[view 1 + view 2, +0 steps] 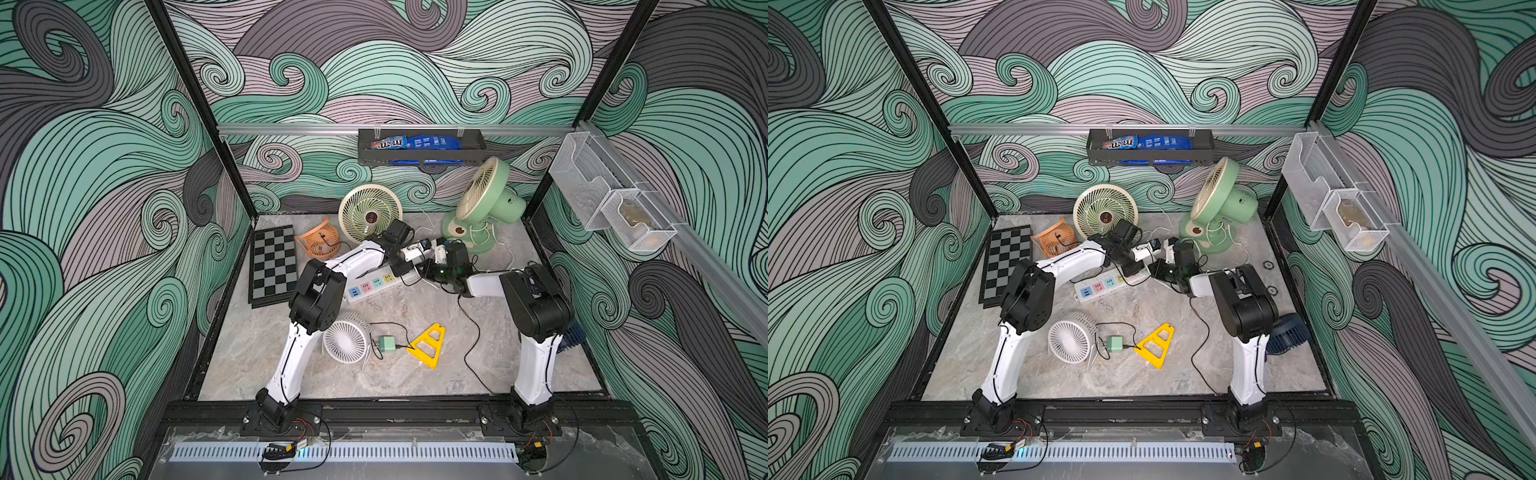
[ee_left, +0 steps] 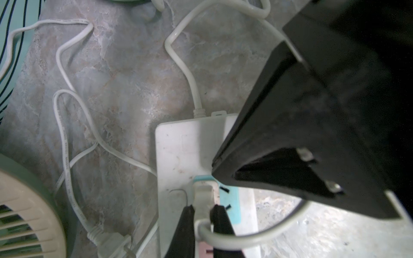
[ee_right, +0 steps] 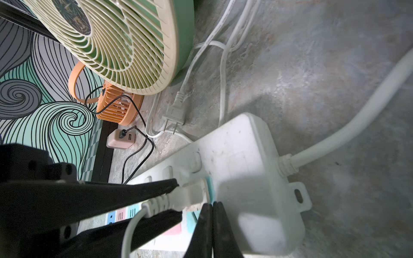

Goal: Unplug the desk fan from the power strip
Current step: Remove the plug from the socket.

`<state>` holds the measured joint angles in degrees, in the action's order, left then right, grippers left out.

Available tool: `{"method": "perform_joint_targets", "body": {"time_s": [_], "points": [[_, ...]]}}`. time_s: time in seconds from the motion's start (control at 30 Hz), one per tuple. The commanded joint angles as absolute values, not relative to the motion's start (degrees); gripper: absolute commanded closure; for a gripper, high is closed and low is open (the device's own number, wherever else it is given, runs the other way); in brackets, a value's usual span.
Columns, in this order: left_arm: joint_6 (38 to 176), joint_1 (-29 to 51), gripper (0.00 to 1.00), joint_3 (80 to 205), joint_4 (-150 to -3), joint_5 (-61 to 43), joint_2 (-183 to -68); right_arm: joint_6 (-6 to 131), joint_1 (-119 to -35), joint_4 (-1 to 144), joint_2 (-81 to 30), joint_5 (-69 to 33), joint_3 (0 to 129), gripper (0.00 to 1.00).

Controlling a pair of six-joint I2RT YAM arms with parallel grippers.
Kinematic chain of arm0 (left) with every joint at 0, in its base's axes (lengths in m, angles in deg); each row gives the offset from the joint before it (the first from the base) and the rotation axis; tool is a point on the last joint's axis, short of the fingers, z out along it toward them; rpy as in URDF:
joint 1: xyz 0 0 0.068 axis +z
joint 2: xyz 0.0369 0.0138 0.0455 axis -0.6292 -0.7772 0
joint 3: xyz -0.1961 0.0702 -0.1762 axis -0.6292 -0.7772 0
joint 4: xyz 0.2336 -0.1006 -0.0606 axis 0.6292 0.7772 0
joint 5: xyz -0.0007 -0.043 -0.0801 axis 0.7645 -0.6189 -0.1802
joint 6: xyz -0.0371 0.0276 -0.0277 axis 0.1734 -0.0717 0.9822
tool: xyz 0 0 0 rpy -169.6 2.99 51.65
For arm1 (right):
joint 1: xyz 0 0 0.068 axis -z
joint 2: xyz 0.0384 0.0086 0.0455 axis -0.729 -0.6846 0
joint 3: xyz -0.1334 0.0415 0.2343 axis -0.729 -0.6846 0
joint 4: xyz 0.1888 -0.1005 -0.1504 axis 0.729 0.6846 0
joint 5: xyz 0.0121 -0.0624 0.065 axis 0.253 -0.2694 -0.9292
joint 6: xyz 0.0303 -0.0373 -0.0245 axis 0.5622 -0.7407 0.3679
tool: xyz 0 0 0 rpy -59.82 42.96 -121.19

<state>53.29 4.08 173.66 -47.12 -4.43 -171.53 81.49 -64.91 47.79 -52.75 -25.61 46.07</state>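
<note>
Your left gripper [image 2: 203, 208] is clamped on the white plug [image 2: 203, 194], which sits in the teal socket [image 2: 232, 201] near the far-right end of the power strip [image 1: 371, 287]. The strip lies in the middle of the scene, its long axis running near-left to far-right. Your right gripper [image 3: 212, 206] is closed on nothing, its tips pressed on the strip's face just beside the plug. The plug stands out from that face, so I judge the pull should go straight up off it, with the right arm pinning the strip.

A robot lab cell: swirl-printed walls [image 1: 104, 187], aluminium rail [image 1: 291, 129], marble-look tabletop [image 1: 245, 353].
</note>
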Motion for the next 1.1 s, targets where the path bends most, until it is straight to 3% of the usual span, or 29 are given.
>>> {"method": "perform_joint_targets", "body": {"time_s": [0.0,0.3,0.4,0.53,0.8,1.07], "points": [[48.9,2.2,1.00,168.1,-53.1,2.0,-168.0,81.5,-65.3,55.3,-55.6,-24.1,44.4,0.90],[60.4,6.7,1.00,183.6,-37.6,-9.8,-174.1,81.5,-65.3,55.2,-55.6,-24.1,44.0,0.90],[56.1,5.8,1.00,180.6,-39.8,-9.7,-172.6,81.4,-65.3,55.2,-55.7,-24.1,44.0,0.90],[51.7,3.0,1.00,169.5,-52.3,-0.8,-168.0,81.5,-65.3,55.0,-55.8,-24.2,44.0,0.90],[57.9,5.5,1.00,179.4,-41.5,-6.4,-171.8,81.6,-65.4,54.8,-56.1,-24.2,43.7,0.90],[51.3,2.6,1.00,167.8,-54.2,1.0,-166.4,81.7,-65.4,54.7,-56.3,-24.2,43.8,0.90]]}}
